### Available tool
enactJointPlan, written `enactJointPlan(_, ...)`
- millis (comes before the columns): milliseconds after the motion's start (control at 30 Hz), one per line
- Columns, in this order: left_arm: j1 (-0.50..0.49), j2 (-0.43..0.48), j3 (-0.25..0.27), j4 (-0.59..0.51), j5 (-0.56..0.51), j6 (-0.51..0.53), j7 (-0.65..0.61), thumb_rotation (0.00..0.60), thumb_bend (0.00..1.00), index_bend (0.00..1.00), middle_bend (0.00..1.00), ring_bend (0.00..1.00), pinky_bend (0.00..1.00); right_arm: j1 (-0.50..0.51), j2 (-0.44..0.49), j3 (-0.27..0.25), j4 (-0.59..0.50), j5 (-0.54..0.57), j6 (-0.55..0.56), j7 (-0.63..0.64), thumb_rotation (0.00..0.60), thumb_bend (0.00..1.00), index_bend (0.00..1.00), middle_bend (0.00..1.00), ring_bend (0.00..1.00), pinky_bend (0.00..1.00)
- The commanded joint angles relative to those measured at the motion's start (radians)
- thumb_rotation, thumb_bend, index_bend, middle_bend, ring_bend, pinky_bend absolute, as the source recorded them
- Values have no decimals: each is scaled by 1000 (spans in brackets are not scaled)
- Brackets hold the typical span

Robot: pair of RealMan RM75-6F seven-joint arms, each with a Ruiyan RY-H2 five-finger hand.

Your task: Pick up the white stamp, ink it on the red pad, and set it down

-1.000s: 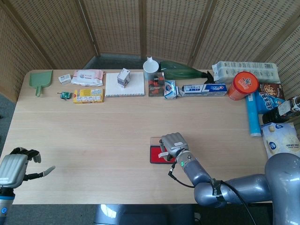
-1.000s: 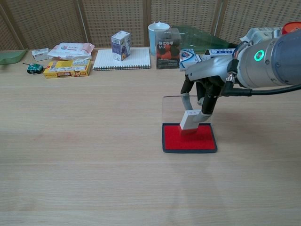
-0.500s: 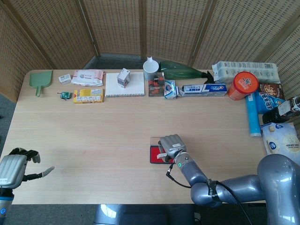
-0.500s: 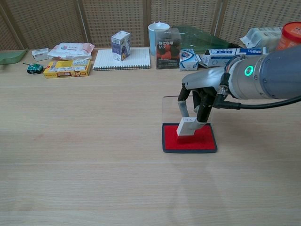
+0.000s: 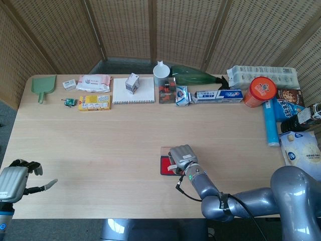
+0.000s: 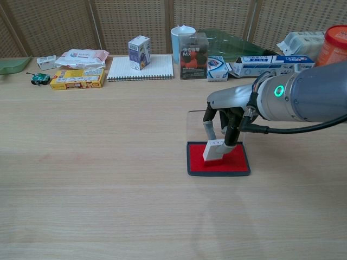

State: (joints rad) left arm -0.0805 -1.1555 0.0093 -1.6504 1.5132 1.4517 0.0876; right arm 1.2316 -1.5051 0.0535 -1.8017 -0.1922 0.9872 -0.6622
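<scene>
Chest view: right hand [image 6: 223, 116] presses tilted white stamp [image 6: 212, 151] onto red pad [image 6: 236, 163].

Head view: right robot hand [image 5: 182, 156] covers most of red pad [image 5: 165, 164] and nearly all of white stamp [image 5: 173, 162]; stamp-to-pad contact can't be told from there. Chest view: stamp's [image 6: 212, 151] underside hidden against the pad [image 6: 218, 164]; right arm cut off at right edge. Left robot hand [image 5: 15, 178] only in head view, arm cut by bottom edge. Labels on back-row boxes too small to read. Dark bottle [image 5: 301, 118] cut at right edge.
</scene>
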Motion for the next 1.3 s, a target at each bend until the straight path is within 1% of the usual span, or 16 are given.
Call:
enactJointPlan(33,0,-1,0,2,0,-1,0,260,53,574,577,516,306,-2,-5,1,4,1,0,-5,600,442,695,1000,1000,1000)
enactJointPlan(567,5,-3,1,17,-2,2,-14,262,53,563,575,515,305,-12,-43,6,27,8,-3,-35,600,442,699,1000,1000,1000)
enactJointPlan(767,7,-4,1,22,-2,3,-20,260,53,562,575,515,305,-14,-40,13,17,9,4,-43,600,442,700,1000,1000,1000)
enactJointPlan(1067,6,-9,0,26,2,5,-26,262,53,560,574,514,306,-31,68,45,-103,-7,53,-35,600,442,700,1000,1000,1000)
enactJointPlan(1300,4,-9,-1,20,7,5,-19,263,53,559,574,515,305,-62,146,51,-161,-33,74,-9,600,442,700,1000,1000,1000)
